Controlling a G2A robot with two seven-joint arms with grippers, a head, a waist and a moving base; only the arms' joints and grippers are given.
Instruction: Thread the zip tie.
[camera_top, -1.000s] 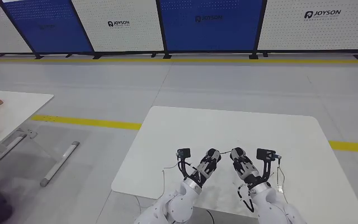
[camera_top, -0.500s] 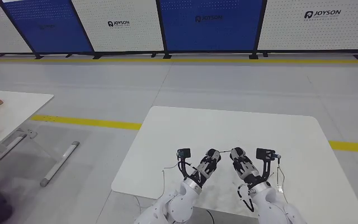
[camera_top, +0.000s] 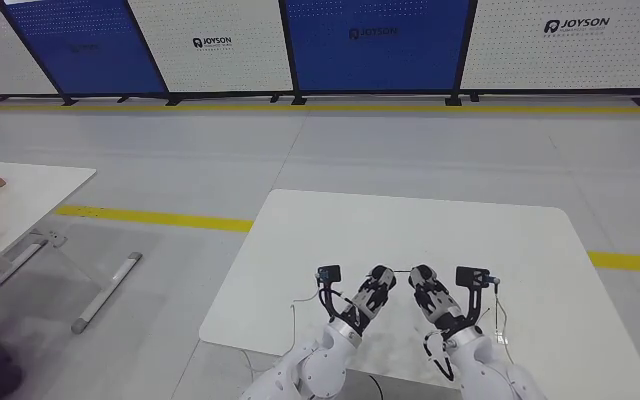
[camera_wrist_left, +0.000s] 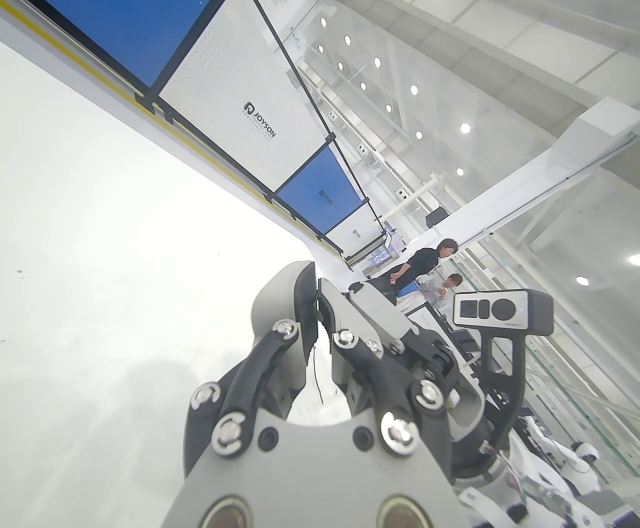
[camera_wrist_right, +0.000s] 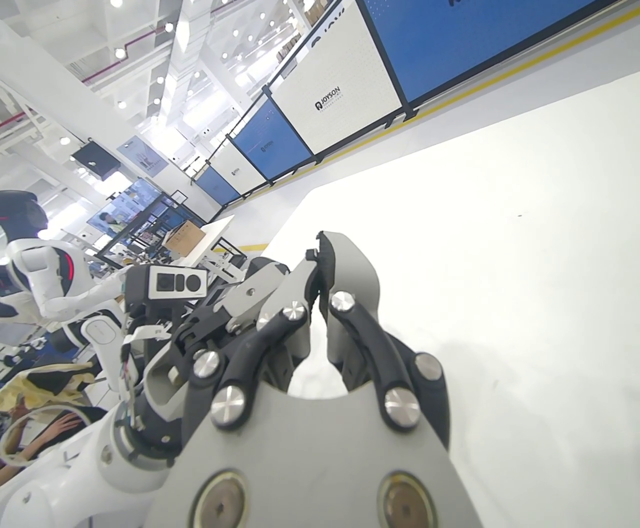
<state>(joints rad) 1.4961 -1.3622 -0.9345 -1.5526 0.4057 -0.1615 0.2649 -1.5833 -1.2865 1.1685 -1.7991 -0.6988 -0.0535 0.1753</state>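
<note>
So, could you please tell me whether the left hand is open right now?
No, the left hand is shut tight on the thin black zip tie.

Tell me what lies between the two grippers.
In the top view, a thin dark zip tie spans from the left gripper to the right gripper, above the table.

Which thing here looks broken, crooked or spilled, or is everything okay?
Nothing stands out. The left hand and the right hand are both shut, close together above the white table. A thin dark zip tie runs between them. Nothing looks spilled or broken. The tie is too small to tell if it is threaded.
</note>
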